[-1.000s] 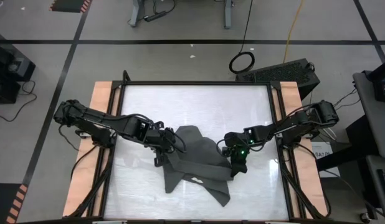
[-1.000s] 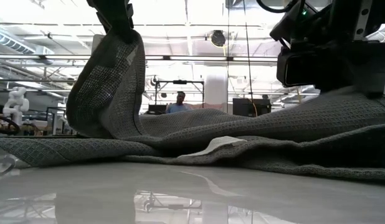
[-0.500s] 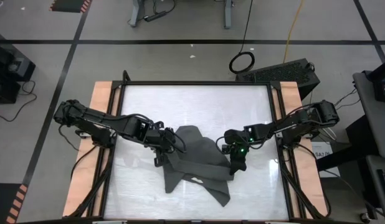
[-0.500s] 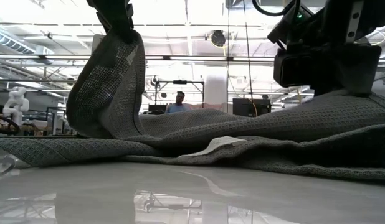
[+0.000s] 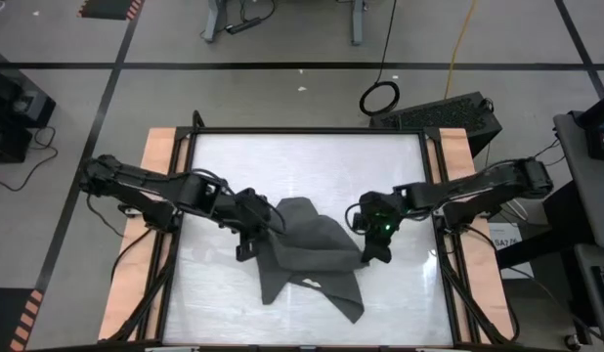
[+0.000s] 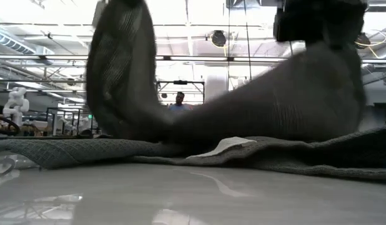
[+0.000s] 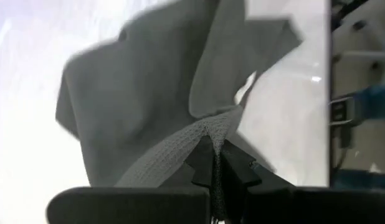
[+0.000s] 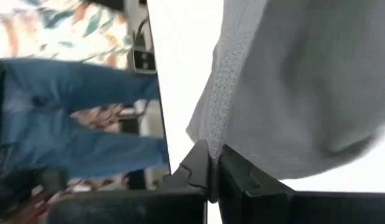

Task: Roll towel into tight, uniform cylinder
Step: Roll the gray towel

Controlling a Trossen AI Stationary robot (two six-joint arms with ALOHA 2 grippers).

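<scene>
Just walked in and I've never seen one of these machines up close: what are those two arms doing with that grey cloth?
Both arms are handling a dark grey towel that lies crumpled on the white table. The left pincer is shut on one edge of it and the right pincer is shut on the opposite edge, each holding its part up off the surface while the rest lies flat. No roll has been formed yet; the towel is loosely bunched.

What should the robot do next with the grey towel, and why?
Probably lift and pull the two hands apart to spread it flat. The towel lies crumpled, not rolled. The left hand and the right hand are each shut on an edge, holding it up off the table.
</scene>
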